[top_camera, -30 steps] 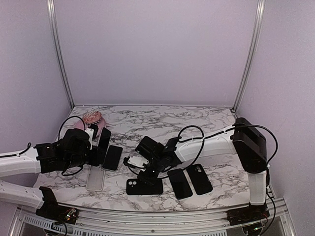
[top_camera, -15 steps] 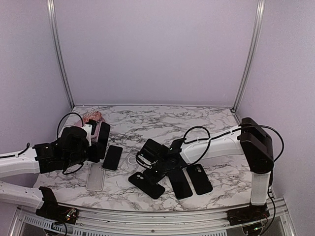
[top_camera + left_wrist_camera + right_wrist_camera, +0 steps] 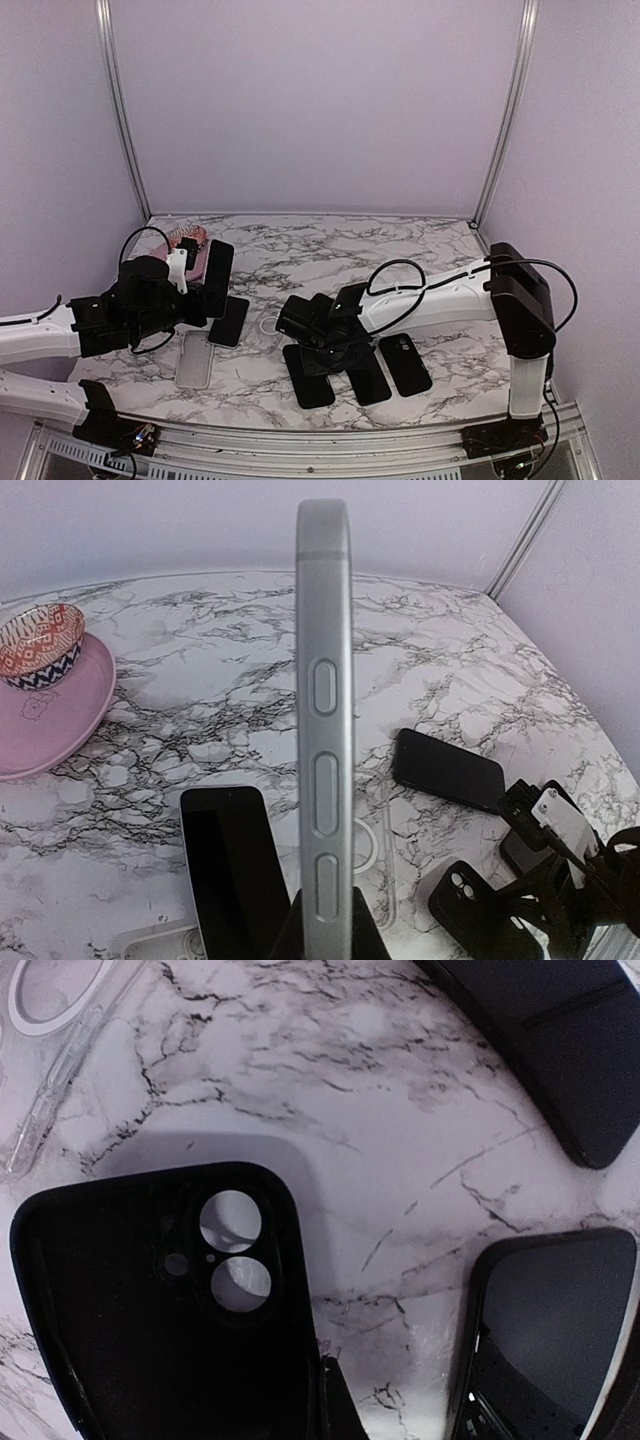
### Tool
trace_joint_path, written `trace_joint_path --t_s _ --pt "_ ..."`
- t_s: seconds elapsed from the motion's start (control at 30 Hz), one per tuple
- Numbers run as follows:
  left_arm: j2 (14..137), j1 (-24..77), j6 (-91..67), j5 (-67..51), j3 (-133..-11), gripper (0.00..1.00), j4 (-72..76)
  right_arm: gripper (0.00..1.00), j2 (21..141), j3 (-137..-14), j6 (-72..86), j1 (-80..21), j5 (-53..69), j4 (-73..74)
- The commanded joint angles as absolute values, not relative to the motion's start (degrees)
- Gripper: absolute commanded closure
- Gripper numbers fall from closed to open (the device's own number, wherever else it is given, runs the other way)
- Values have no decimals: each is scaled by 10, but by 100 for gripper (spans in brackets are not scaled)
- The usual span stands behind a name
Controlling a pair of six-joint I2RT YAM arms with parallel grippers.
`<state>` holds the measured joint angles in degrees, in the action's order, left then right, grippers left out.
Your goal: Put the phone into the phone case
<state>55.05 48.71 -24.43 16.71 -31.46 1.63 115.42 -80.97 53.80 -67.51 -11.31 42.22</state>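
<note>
Standing on end, the phone (image 3: 325, 730) is clamped at its lower part between the left fingers (image 3: 297, 935), 1 on each face. Its grey edge with 3 buttons is turned toward the wrist camera. From above, the phone (image 3: 217, 268) is held up on the left side of the table (image 3: 330, 250), leaning slightly, near a pink plate (image 3: 45, 725) that carries a patterned bowl (image 3: 40, 645). Below it another dark phone (image 3: 229, 320) lies flat, with a clear case (image 3: 194, 360) just beside that one, nearer the arm bases.

The black phone case (image 3: 308, 375) lies flat near the table's front edge, well apart from the held phone. In the right wrist view, marble shows through the camera cut-out of the case (image 3: 150, 1300). The right fingers (image 3: 335, 1405) are drawn close together at its right wall: 1 shows outside the rim, the other is lost against the black interior, so they appear pinched on that wall. A clear case with a ring (image 3: 60, 1020) lies just beyond it, and 2 dark slabs (image 3: 368, 373) (image 3: 405, 362) lie to its right.
</note>
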Motion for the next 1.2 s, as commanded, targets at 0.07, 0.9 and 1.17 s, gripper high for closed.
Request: trace_joint_path --t_s 0.07,0.9,1.17 --pt "519 492 -269 113 -302 100 90 82 1170 -820 655 -699 -159 498" --pt "630 694 -214 -5 -233 100 644 14 757 -557 119 -548 385 -199" --pt "717 709 -218 -13 -281 100 649 53 748 -552 107 -523 441 -187"
